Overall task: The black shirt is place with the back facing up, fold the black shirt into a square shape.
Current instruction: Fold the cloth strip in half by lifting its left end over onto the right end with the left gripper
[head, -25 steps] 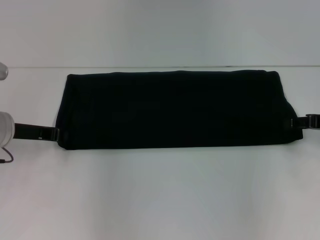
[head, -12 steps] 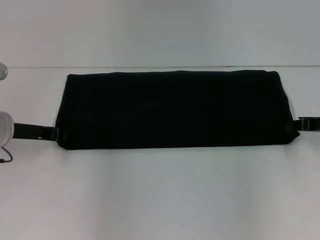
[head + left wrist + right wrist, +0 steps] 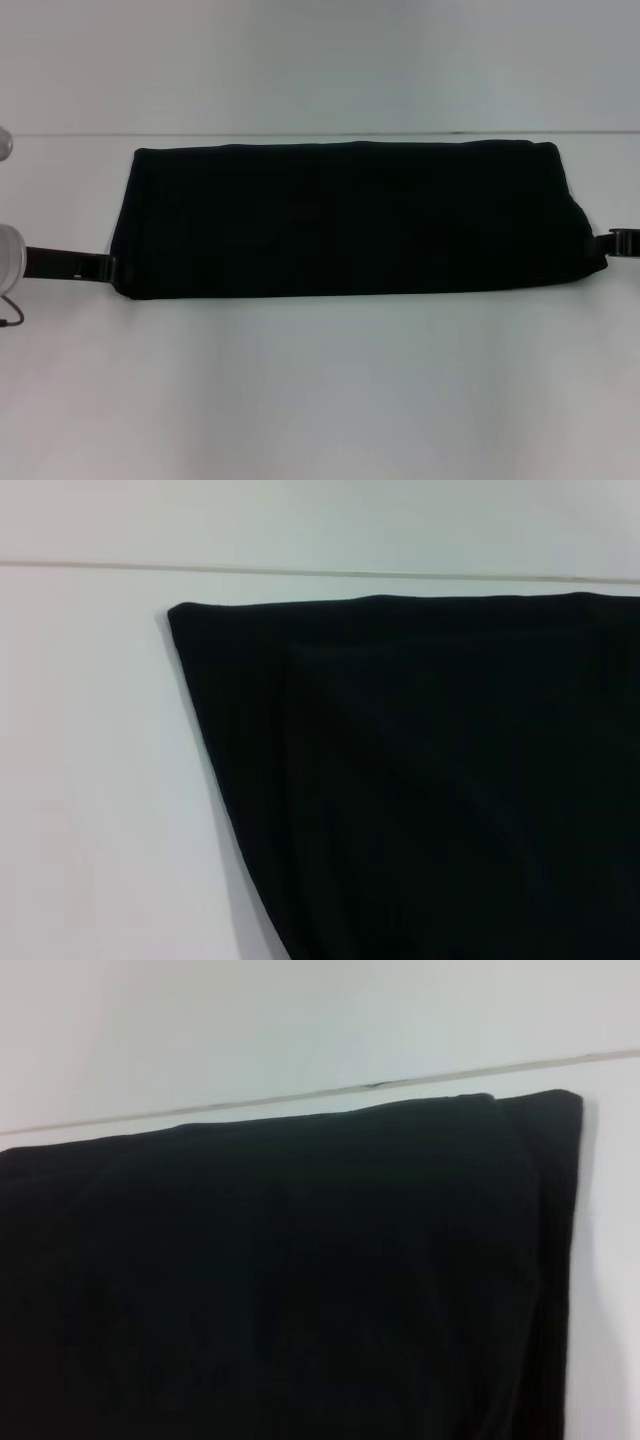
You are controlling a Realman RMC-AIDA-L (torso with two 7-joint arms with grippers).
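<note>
The black shirt [image 3: 345, 220] lies on the white table [image 3: 320, 390], folded into a long flat band that runs left to right. No lettering shows. My left gripper [image 3: 112, 268] is at the band's near left corner, low on the table. My right gripper [image 3: 606, 244] is at the band's near right corner, and the cloth edge there bulges out toward it. The left wrist view shows the shirt's left end [image 3: 420, 780]. The right wrist view shows its right end [image 3: 280, 1280]. Neither wrist view shows any fingers.
The table's far edge [image 3: 320, 133] runs just behind the shirt, with a pale wall beyond. A thin cable [image 3: 12, 318] hangs by my left arm at the left edge. White table surface lies in front of the shirt.
The shirt's near right corner drew in half a second ago. It now bulges back out to the right as my right gripper closes. The left side has not moved.
</note>
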